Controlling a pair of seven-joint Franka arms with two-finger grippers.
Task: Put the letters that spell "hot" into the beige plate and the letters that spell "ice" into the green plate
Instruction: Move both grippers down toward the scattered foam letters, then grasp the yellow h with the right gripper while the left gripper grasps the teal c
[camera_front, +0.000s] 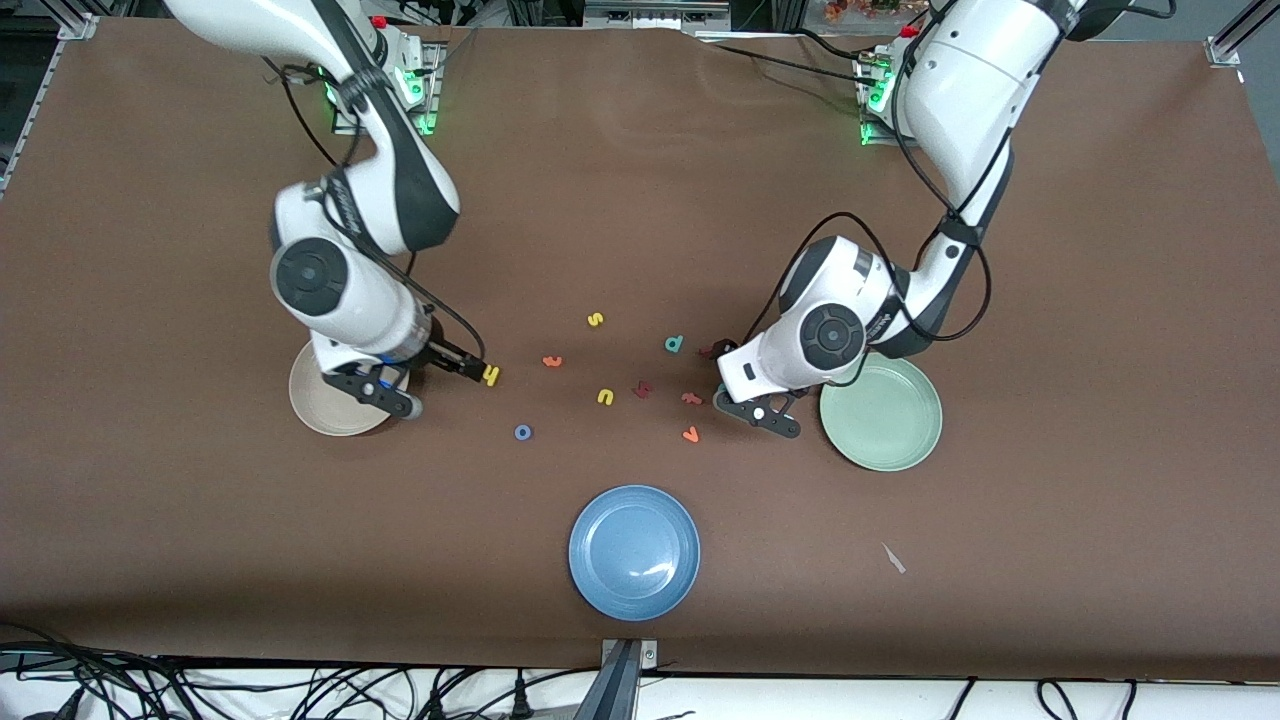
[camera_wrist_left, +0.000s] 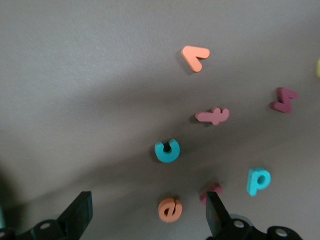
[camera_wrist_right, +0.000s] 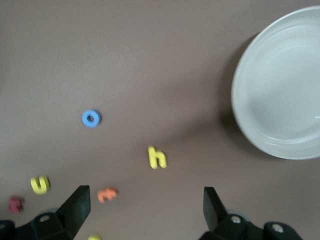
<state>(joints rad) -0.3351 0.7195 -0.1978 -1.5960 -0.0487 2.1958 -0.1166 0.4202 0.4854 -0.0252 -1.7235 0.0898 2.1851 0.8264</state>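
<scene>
**Front view: both grippers spread wide over the scattered letters**

Front view shows the blue plate (camera_front: 634, 552) nearest the camera. Farther back lie the blue o (camera_front: 522, 432), yellow h (camera_front: 491, 375) and orange t (camera_front: 551, 361). The right gripper (camera_front: 440, 385) hangs with fingers spread, holding nothing, between the h and the beige plate (camera_front: 318, 412). The left gripper (camera_front: 745, 385), equally spread and empty, hangs beside the green plate (camera_front: 884, 415), over the teal c (camera_wrist_left: 167, 151) and orange e (camera_wrist_left: 170, 209).

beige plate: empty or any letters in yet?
Empty. The beige plate shows a bare inside in the right wrist view; the yellow h lies on the table beside it.
</scene>
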